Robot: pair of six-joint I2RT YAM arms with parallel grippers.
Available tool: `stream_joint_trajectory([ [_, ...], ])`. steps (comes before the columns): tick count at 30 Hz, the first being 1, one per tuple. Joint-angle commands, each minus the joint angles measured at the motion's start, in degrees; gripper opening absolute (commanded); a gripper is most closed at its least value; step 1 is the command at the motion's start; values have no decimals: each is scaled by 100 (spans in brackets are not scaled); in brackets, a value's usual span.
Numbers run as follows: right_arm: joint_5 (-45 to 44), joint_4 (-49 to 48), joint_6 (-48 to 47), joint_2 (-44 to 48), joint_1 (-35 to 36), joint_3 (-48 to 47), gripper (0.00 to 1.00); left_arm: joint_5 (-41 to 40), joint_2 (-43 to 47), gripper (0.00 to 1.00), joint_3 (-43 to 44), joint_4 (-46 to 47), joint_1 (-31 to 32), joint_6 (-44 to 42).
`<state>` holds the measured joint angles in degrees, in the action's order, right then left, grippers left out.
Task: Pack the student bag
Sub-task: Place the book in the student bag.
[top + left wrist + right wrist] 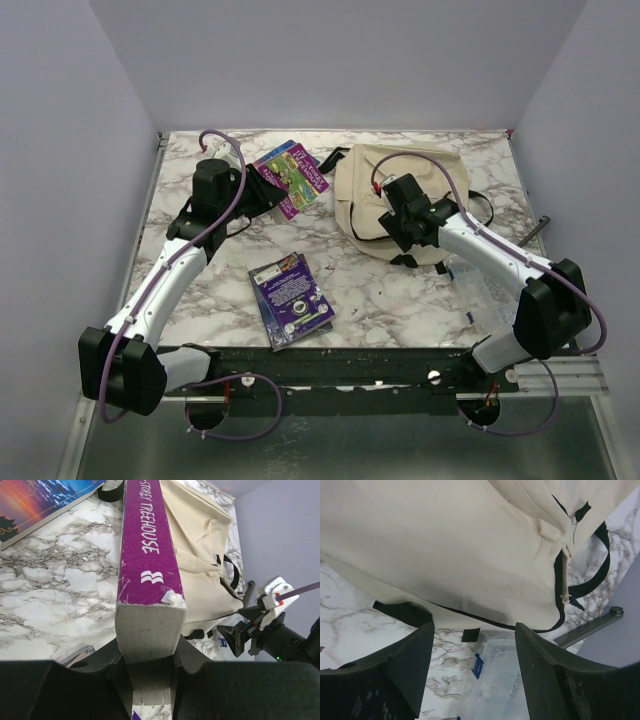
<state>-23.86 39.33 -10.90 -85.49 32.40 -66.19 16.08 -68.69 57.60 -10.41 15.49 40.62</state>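
Note:
The student bag [372, 190], cream fabric with black straps, lies at the back right of the marble table. My left gripper [255, 197] is shut on a thick purple book [292, 178] just left of the bag. In the left wrist view the book's purple spine [147, 545] points toward the bag [202, 555], its page block clamped between my left gripper [149, 655]. My right gripper [402, 225] stands open over the bag's near edge. In the right wrist view the bag [445, 545] fills the top, and nothing sits between the fingers of the right gripper [475, 645].
A second, dark purple book [290, 298] lies flat near the table's front middle. A clear plastic box [480, 290] sits under the right arm, also visible as the box [502, 680] below the right fingers. Walls close in the table on three sides.

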Motion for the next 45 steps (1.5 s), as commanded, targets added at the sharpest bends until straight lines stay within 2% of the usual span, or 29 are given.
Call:
stream_joint_trajectory([
  [1, -601, -182, -698, -269, -8, 147, 68, -11, 119, 0, 180, 325, -2, -82],
  [4, -558, -582, -738, -303, -6, 215, 68, 35, 126, 0, 185, 327, -2, -63],
  [12, -726, -1391, -335, -185, -8, 20, 42, 131, 136, 0, 188, 355, 7, -21],
  [17, -815, -1609, -432, -285, -8, -50, 31, 246, 130, 0, 172, 415, 7, 50],
  [20, -485, -1483, -513, -420, -6, -55, 36, 278, 126, 0, 155, 444, 7, 51],
  [27, -609, -1903, -927, -594, -8, 322, 57, 328, 102, 0, 128, 494, 14, 59],
  [34, -335, -1942, -1086, -851, -6, 314, 56, 370, 76, 0, 106, 532, 16, 86],
  [39, -361, -2157, -1037, -1065, -6, 177, 30, 472, 49, 0, 93, 575, 24, 119],
  [40, -378, -2141, -908, -1129, -6, 105, 20, 511, 35, 0, 99, 583, 38, 122],
  [41, -404, -2075, -673, -1167, -8, -55, 4, 538, 34, 0, 122, 584, 62, 95],
  [42, -373, -1909, -420, -1201, -6, -218, 1, 558, 38, 0, 170, 584, 88, 29],
  [45, -208, -1425, 772, -1080, -6, -624, 1, 790, 65, 0, 359, 500, 148, -253],
])
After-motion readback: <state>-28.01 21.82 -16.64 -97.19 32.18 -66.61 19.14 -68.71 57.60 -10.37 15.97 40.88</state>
